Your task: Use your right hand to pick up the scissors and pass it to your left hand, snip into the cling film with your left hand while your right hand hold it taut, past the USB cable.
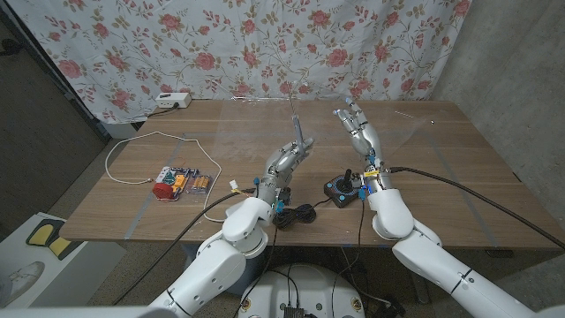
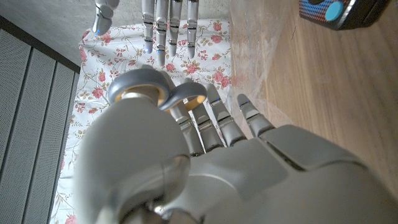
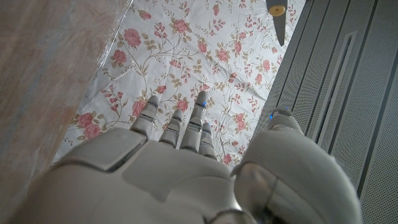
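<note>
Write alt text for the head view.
The left hand holds scissors blades-up over a wooden table; the right hand is raised beside it, fingers spread. A game controller and white cable lie nearby.

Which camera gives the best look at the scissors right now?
The head view: the left hand holds the scissors upright, blades pointing up, above the table. The left wrist view has the handle loops close up, but not the blades. The right wrist view catches just a blade tip at the picture's edge.
</note>
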{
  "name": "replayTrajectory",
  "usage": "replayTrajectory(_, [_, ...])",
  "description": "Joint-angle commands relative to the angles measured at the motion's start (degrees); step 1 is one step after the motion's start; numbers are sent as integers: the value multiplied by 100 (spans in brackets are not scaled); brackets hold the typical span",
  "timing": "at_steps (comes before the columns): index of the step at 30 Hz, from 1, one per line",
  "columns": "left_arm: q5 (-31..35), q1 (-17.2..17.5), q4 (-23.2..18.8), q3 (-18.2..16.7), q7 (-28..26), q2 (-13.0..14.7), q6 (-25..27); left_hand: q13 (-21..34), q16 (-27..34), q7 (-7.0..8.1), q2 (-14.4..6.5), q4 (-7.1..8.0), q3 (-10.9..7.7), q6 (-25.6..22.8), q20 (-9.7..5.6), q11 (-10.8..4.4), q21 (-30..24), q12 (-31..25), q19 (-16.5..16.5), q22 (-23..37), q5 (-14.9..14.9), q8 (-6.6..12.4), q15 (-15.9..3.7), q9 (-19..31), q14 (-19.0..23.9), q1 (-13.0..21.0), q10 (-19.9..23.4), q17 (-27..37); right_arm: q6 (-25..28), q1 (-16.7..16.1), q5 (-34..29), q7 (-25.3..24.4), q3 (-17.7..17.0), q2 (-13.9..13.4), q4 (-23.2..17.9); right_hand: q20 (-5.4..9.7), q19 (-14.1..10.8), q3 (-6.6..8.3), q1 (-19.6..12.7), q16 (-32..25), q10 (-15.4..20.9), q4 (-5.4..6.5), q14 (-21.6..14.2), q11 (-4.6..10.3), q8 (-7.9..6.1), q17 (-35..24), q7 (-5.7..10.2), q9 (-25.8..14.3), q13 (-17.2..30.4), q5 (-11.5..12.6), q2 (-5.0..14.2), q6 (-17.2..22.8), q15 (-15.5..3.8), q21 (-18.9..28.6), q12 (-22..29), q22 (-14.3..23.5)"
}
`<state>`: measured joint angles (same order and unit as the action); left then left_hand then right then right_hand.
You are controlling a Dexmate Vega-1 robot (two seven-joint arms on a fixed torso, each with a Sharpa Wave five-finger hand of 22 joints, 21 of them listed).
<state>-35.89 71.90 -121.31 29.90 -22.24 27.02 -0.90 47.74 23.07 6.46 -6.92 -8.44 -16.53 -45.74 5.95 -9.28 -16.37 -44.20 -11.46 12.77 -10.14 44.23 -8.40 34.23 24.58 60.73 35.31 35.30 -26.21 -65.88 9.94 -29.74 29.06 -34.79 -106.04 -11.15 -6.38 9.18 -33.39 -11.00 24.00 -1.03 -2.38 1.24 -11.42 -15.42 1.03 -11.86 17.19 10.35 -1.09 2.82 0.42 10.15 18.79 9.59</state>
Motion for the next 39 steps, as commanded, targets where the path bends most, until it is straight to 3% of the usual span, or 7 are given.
replayTrajectory(1, [-585,289,-735,-211,-489,306,621,11,-24,-20,-53,17,-47,43,19,-138,-62,-300,-77,14,5,61,45,-7,65,12,213,-1,31,-17,35,-100,1,-152,-34,-23,29,3,-3,-11,-33,-42,13,10,-45,-2,8,-9,15,-2,24,-14,5,22,-12,19])
replayTrajectory(3, [-828,360,-917,-279,-671,301,769,-17,-25,-40,-71,24,-57,23,23,-68,-69,-322,-88,13,2,75,53,-27,107,3,268,2,68,-21,72,-80,2,-173,-50,-28,37,4,-4,-14,-42,-45,16,14,-47,1,11,-9,14,-2,27,-12,8,20,-21,19])
replayTrajectory(14, [-1622,527,-1650,-500,-1506,571,1466,-3,41,-128,-68,-23,-71,-11,75,-20,-105,-408,-162,8,-19,93,130,-110,254,53,288,78,153,-36,158,3,-31,-245,-94,-51,58,12,-14,-25,-58,-62,37,7,-48,21,19,-7,6,-1,43,-20,36,23,-50,18])
replayTrajectory(29, [-2223,669,-1666,-531,-1646,829,1405,-111,94,-126,14,-45,-15,-143,30,-58,-133,-488,-217,2,-38,124,92,-253,353,76,373,158,342,-85,154,24,-113,-311,-210,-78,77,25,-29,-44,-54,-85,43,4,-53,46,23,-6,2,-1,70,-24,38,27,-73,18])
replayTrajectory(39, [-2781,780,-1900,-531,-1850,1108,1523,-147,90,-149,21,-55,-1,-182,26,-71,-142,-526,-232,-1,-45,133,94,-322,372,109,385,159,440,-152,225,48,-186,-316,-253,-86,86,28,-30,-49,-76,-96,60,2,-55,60,28,-6,3,-3,80,-29,42,30,-96,18])
